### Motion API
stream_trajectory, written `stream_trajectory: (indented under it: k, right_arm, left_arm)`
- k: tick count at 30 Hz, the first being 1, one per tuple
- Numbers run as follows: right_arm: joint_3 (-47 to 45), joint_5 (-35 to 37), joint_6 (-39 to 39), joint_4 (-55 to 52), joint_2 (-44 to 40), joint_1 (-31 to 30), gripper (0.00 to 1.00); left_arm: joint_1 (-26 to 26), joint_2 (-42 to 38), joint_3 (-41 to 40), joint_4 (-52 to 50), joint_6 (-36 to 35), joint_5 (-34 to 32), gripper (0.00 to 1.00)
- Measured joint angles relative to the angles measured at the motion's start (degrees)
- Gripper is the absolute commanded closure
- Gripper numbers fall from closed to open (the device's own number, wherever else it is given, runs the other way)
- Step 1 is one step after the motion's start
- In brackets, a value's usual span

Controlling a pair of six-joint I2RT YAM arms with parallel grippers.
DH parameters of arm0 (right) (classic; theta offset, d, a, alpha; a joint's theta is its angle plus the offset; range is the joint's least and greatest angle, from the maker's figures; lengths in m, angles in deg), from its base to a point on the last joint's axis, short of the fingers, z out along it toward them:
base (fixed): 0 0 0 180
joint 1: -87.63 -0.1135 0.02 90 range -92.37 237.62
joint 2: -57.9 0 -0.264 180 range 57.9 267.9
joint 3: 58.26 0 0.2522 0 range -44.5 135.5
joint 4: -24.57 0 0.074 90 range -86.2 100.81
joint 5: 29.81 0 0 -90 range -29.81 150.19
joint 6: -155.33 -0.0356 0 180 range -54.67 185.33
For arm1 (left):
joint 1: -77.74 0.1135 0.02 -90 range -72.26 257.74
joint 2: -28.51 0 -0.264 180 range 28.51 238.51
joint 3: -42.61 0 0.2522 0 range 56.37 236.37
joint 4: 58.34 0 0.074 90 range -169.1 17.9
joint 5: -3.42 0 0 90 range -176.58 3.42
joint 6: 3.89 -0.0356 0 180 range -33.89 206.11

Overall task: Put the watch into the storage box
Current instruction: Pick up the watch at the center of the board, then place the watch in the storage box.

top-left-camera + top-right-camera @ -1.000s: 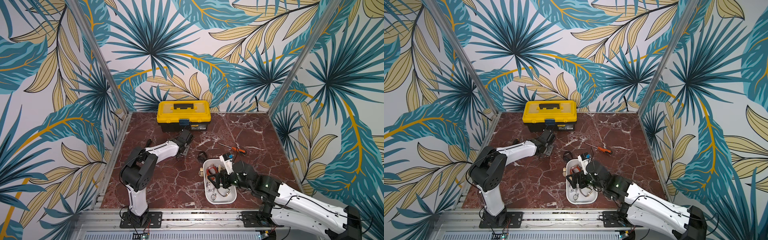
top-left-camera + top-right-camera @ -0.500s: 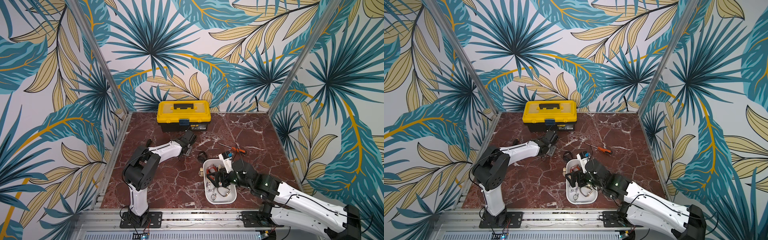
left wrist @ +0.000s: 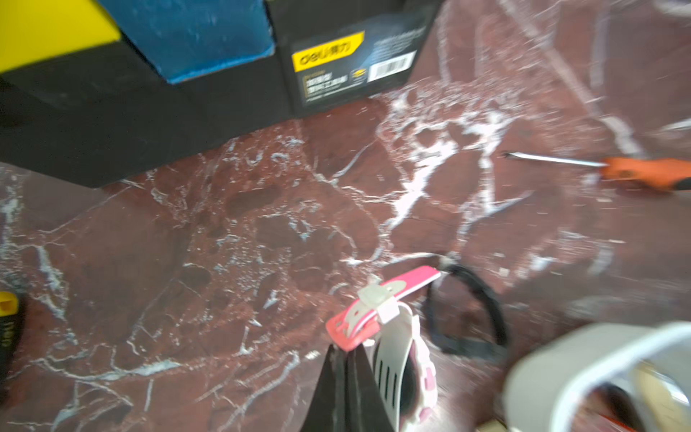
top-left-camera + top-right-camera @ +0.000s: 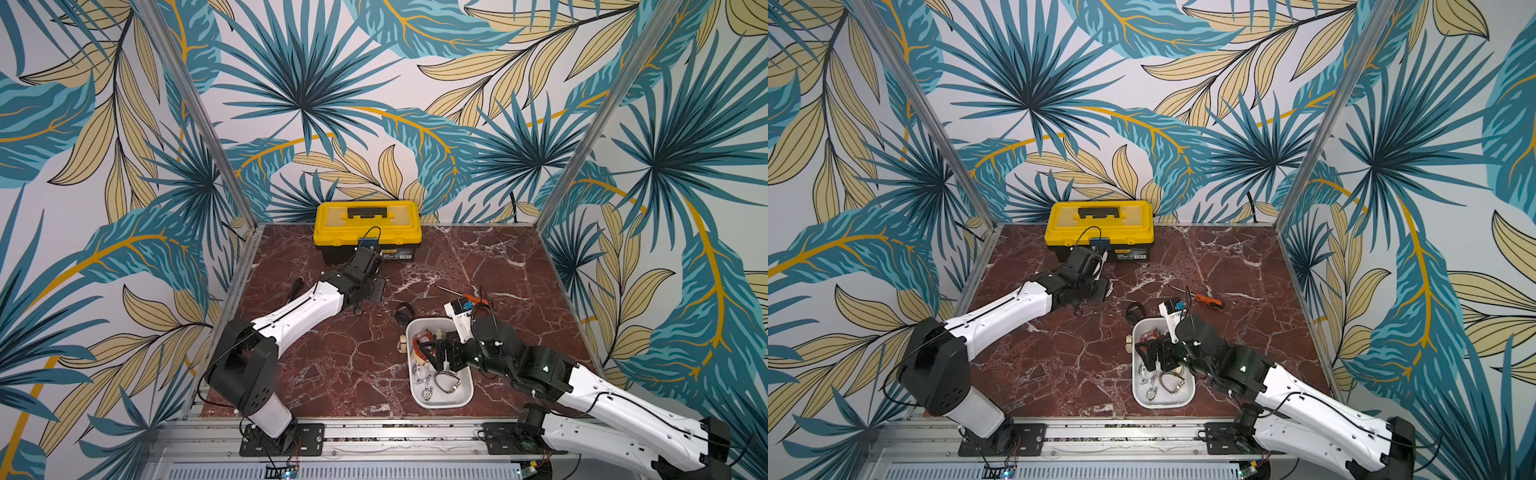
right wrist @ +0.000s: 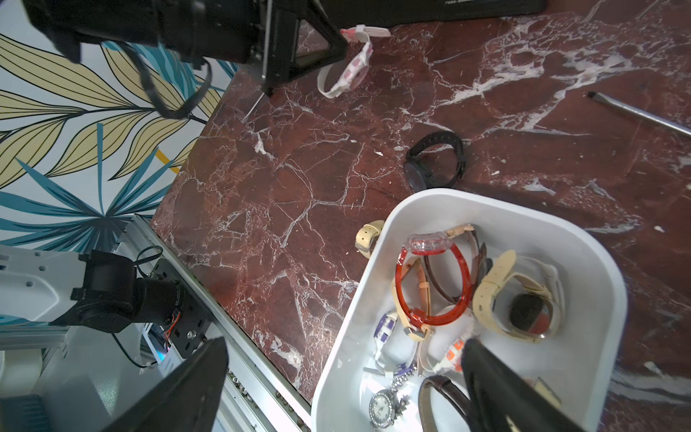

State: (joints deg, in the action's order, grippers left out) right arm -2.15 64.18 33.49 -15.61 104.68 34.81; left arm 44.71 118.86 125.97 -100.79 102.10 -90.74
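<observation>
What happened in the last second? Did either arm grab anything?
The left gripper closed on the pink-and-white watch by its strap, near the toolbox. The right gripper stayed open over the storage box; the watches inside, the black watch and the screwdriver did not move.

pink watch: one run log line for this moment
left gripper: shut on pink watch strap | right gripper: open, empty, over storage box | pink watch: outside box | black watch: on table by box
</observation>
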Motion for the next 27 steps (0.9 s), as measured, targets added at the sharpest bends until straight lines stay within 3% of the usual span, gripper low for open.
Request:
stream_trajectory:
  k: [8, 17, 27]
  right_arm:
    - [1.49, 2.08, 1.05, -6.25, -7.19, 0.00, 0.00]
    - [3.58, 0.87, 1.03, -12.92, -9.99, -0.11, 0.00]
    - [3.96, -3.06, 1.03, -17.73, -12.26, -1.09, 0.00]
  left_arm:
    - [-6.93, -4.44, -0.63, -3.10, 7.69, 10.23, 1.00]
    - [-18.58, 1.64, -0.48, -2.08, 17.84, 18.97, 1.00]
    - [-26.25, 5.14, -1.18, 0.02, 24.68, 21.55, 1.00]
